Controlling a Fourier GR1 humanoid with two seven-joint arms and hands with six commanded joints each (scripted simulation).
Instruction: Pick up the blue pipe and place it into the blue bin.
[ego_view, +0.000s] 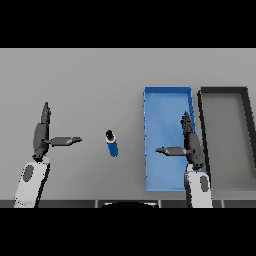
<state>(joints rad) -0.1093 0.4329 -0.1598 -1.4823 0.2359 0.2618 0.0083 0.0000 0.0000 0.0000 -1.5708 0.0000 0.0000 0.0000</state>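
The blue pipe (112, 143) lies on the grey desk (100, 80), between the two hands and touching neither. The left hand (42, 135) hovers spread to its left; the right hand (190, 145), fingers straight and thumb out, hangs over the blue bin (167, 95). Beside that bin sits a dark grey bin (225, 92); nothing shows in either.

table (75, 75): flat grey, fills view | light: seemingly even
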